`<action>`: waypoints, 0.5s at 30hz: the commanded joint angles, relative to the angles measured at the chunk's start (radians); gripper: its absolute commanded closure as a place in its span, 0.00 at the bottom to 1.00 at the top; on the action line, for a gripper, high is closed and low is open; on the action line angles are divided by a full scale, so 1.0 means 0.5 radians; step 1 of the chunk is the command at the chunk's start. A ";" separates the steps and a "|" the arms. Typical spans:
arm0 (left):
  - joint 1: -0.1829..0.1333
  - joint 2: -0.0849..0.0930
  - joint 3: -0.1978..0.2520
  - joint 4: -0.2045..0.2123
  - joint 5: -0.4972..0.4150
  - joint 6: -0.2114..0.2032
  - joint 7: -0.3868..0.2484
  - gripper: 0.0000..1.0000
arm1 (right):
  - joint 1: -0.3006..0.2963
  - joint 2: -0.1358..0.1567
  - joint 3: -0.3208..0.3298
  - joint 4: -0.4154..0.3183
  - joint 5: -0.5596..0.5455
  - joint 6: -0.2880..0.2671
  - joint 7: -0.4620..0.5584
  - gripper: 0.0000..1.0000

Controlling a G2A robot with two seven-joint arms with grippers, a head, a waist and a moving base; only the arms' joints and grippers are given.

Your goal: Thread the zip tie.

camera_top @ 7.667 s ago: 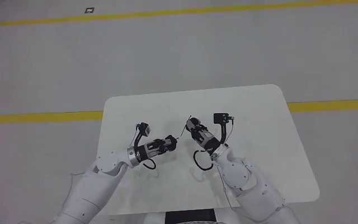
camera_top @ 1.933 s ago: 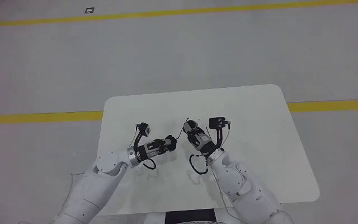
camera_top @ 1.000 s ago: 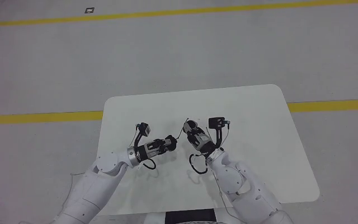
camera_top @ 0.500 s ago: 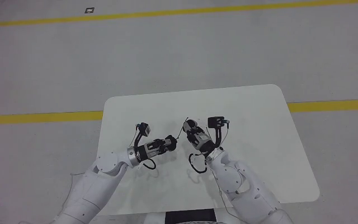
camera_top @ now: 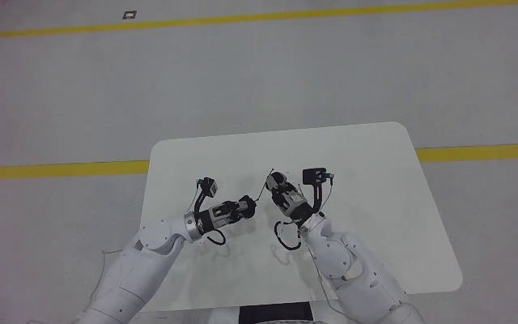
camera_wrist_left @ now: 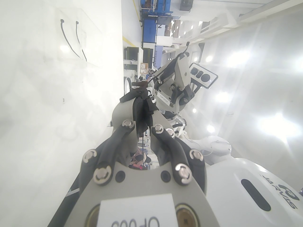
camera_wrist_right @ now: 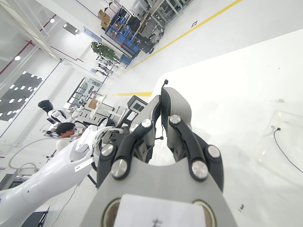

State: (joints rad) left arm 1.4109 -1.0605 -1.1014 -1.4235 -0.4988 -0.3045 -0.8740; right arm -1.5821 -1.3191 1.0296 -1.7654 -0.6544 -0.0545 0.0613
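Note:
A thin black zip tie spans the small gap between my two grippers above the middle of the white table. My right gripper is shut on the zip tie, whose head sticks out past the fingertips while its tail hangs down between the fingers. My left gripper faces it from a few centimetres away. In the left wrist view the left gripper has its pads pressed on a dark strip that looks like the tie's other end; the grip itself is partly hidden.
Two spare zip ties lie in a clear plastic bag flat on the table, beyond the grippers. The right wrist view shows the bag with a spare tie to the side. The table's far edge has open room.
The right gripper has crept a little closer to the left gripper since the oldest frame. Over the last second both arms hold nearly still.

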 commanded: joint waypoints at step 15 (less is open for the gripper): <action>0.000 0.000 0.000 0.000 0.000 0.000 0.000 1.00 | 0.016 -0.005 -0.006 0.027 0.013 0.003 0.032 1.00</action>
State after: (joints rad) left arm 1.4109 -1.0605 -1.1014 -1.4235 -0.4988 -0.3045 -0.8740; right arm -1.5742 -1.3216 1.0267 -1.7522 -0.6487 -0.0531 0.0753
